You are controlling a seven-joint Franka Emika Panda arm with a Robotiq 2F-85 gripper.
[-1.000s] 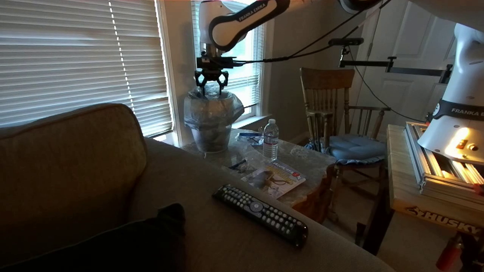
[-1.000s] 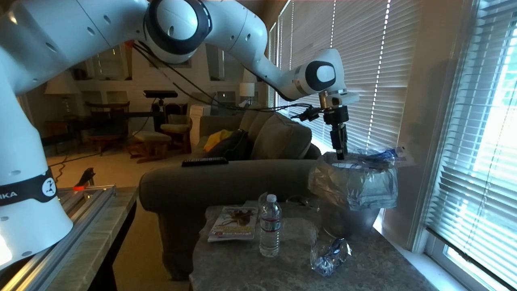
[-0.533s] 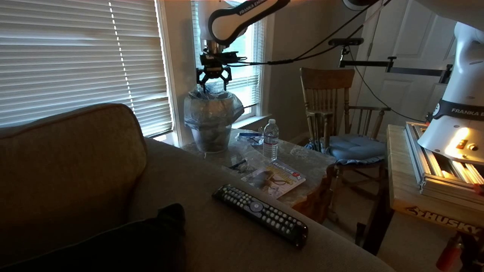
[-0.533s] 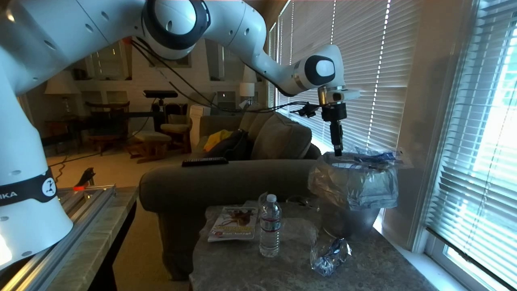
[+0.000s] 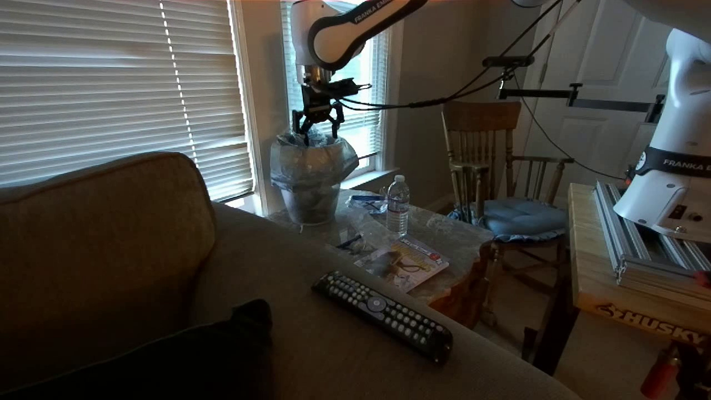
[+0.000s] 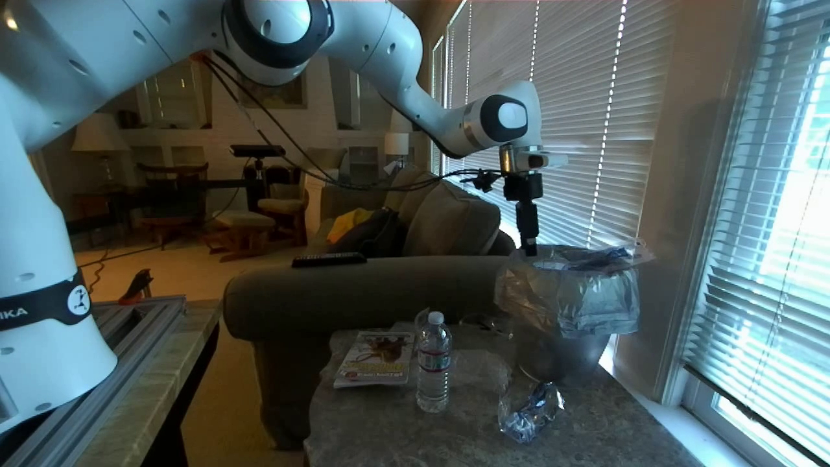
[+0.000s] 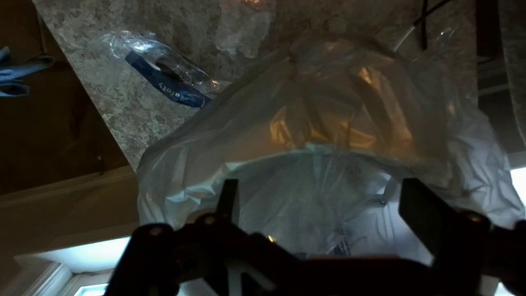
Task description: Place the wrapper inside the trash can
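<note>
The trash can [image 5: 311, 180] stands on the side table with a silvery bag over its rim; it also shows in an exterior view [image 6: 564, 305] and the wrist view [image 7: 324, 119]. A clear, crinkly wrapper with blue parts [image 6: 606, 259] lies across the can's mouth and overhangs the rim on the window side. In the wrist view, a pale film [image 7: 378, 230] shows in the can's mouth; I cannot tell whether it is this wrapper. My gripper [image 7: 320, 183] is open with nothing between its fingers. Its fingertips are at the can's rim in both exterior views [image 5: 320, 138] [image 6: 528, 250].
Another crinkly wrapper with a blue strip [image 6: 532, 412] lies on the table [image 6: 467, 431] beside the can. A water bottle [image 6: 434, 363] and a magazine [image 6: 376, 358] stand near it. The sofa arm [image 6: 389, 285] with the remote [image 5: 383, 314], and the window blinds [image 5: 122, 94], border the space.
My gripper has opened slightly wider, turned a little, and shifted away from the window-side rim after rising and dipping. The wrapper has sunk lower at the can's mouth.
</note>
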